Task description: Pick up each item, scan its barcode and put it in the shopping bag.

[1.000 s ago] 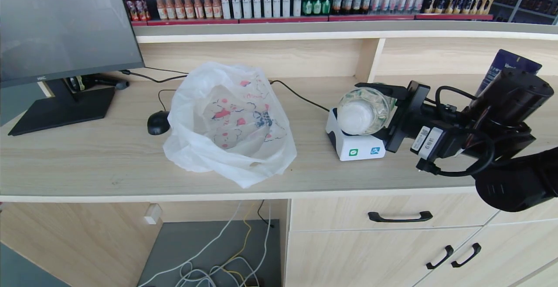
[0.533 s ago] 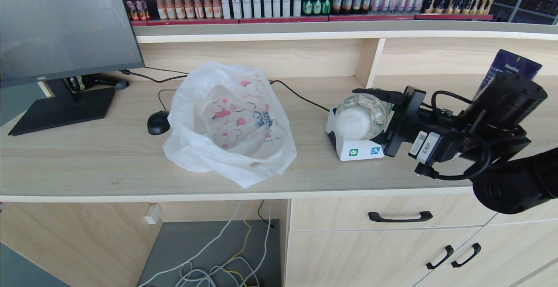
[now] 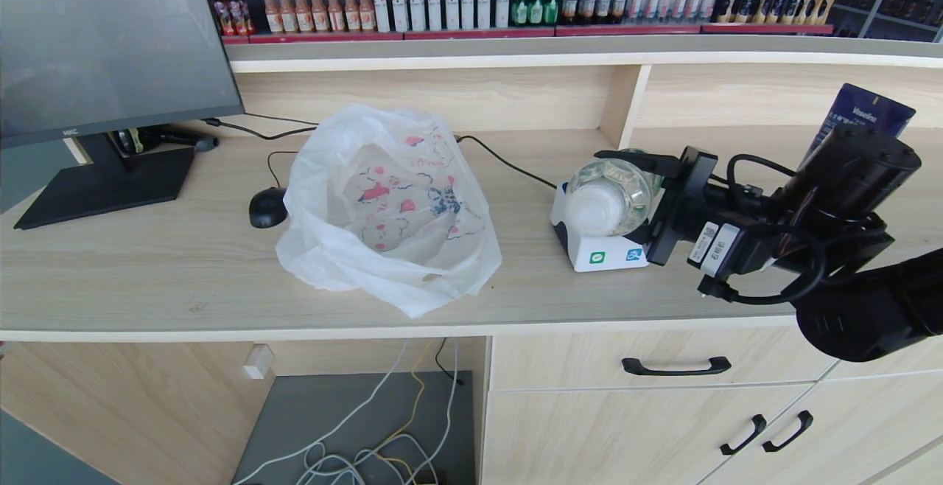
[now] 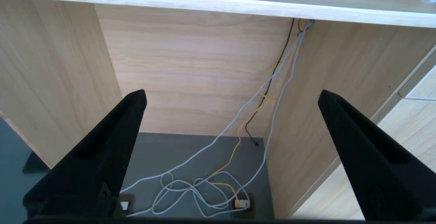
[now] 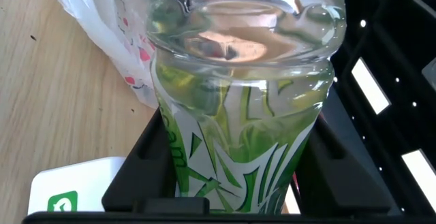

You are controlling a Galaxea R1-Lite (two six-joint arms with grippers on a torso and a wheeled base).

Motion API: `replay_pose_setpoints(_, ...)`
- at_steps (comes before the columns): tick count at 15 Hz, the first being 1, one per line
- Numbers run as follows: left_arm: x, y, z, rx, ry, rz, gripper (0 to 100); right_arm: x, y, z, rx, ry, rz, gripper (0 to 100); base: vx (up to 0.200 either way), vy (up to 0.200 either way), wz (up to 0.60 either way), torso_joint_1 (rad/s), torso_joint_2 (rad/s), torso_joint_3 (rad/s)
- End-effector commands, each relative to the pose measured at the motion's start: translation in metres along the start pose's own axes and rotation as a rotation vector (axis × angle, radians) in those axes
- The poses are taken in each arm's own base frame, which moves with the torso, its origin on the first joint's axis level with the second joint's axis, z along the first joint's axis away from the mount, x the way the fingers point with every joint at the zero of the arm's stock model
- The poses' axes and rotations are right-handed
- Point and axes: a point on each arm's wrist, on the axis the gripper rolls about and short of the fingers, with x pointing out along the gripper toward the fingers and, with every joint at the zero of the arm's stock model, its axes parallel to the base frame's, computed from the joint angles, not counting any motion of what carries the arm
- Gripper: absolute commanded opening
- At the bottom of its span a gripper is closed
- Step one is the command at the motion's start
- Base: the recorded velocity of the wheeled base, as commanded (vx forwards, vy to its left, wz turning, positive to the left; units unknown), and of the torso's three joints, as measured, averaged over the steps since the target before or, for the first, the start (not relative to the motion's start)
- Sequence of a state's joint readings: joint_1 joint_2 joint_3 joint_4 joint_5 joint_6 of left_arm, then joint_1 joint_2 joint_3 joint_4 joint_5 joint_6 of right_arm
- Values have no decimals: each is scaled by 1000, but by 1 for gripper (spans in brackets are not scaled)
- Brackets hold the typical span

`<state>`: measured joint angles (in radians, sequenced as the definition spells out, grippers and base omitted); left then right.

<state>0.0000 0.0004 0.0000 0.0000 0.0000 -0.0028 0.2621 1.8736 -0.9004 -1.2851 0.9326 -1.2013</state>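
Observation:
My right gripper point(image 3: 642, 194) is shut on a clear plastic bottle point(image 3: 608, 196) with a green label, held on its side just above the white barcode scanner point(image 3: 598, 248) on the counter. In the right wrist view the bottle point(image 5: 242, 94) sits between the black fingers point(image 5: 133, 173), with a corner of the scanner point(image 5: 65, 193) below it. The white shopping bag point(image 3: 387, 208) with red and blue prints lies open mid-counter, left of the scanner. My left gripper point(image 4: 231, 152) hangs open in front of the counter, facing the cable space.
A monitor point(image 3: 103, 43) on a black stand fills the counter's left end, with a black mouse point(image 3: 267, 207) beside the bag. A dark blue package point(image 3: 858, 116) stands behind my right arm. Shelves of drink bottles point(image 3: 516, 6) line the back. Drawers point(image 3: 674, 365) sit under the counter.
My right gripper has held the bottle almost still over the scanner. The bag has not moved.

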Motion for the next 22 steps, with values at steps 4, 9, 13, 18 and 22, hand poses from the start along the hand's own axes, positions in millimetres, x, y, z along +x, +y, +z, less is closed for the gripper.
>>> replay_pose_setpoints(4, 0, 0, 0, 0, 0, 0, 100, 0, 0, 0, 1, 3, -1, 0, 0, 0, 0, 0, 0, 0)
replay_pose_setpoints(9, 0, 0, 0, 0, 0, 0, 100, 6, -17, 4, 55, 46, -67, 0, 0, 0, 0, 0, 0, 0)
replay_pose_setpoints(13, 0, 0, 0, 0, 0, -2, 100, 14, -29, 20, 128, 74, -137, 0, 0, 0, 0, 0, 0, 0)
replay_pose_setpoints(18, 0, 0, 0, 0, 0, 0, 100, 31, -41, 56, 315, 98, -254, 0, 0, 0, 0, 0, 0, 0)
replay_pose_setpoints(22, 0, 0, 0, 0, 0, 0, 100, 43, -45, 74, 477, 69, -369, 0, 0, 0, 0, 0, 0, 0)
